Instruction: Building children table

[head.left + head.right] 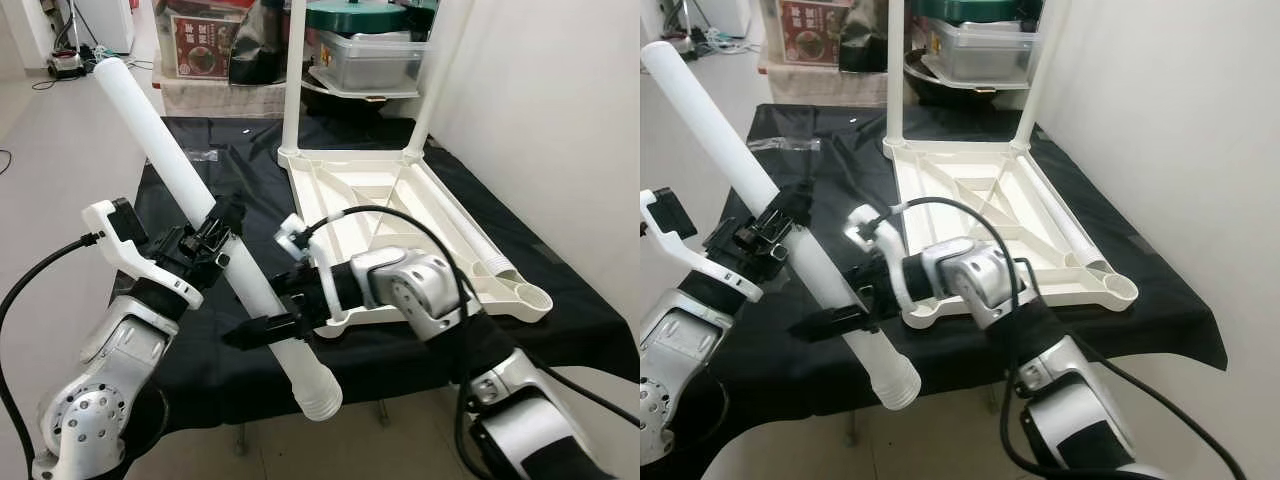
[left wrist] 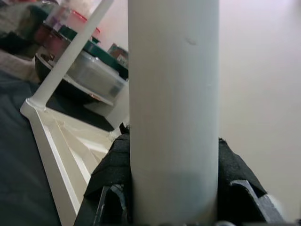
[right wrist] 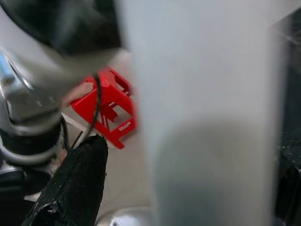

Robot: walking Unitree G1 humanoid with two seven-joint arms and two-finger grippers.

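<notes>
Black cloth covers the low surface [image 1: 560,330], white wall to the right, clutter at the back, and both arms are on one piece right now.

Left gripper [image 1: 207,240] is clamped round the middle of the long white leg [image 1: 170,150]; its wrist view has the tube pressed tight between the padded fingers [image 2: 113,165]. Right gripper [image 1: 275,325] is open around the same leg lower down, near the ribbed end [image 1: 320,397], one black finger [image 3: 75,183] showing beside the blurred tube.

So the leg runs as a steep diagonal: the plain end is up and away past the left gripper, the ribbed end hangs down toward the robot, below the right gripper and off the front edge of the surface.

Now the relation that matters. The upturned tabletop [image 1: 370,200] lies just beyond and to the outer side of the right gripper, underside up. Its near corner with the open socket [image 1: 535,298] sits well out to the right of that gripper, so the right arm is the nearer one. I'd say the ribbed end needs to swing up and across to reach a socket.

Two legs [image 1: 296,70] already stand upright at the far corners, another lies loose along the tabletop's right edge [image 1: 475,245]. A clear storage box [image 1: 370,60] and bags sit behind.
</notes>
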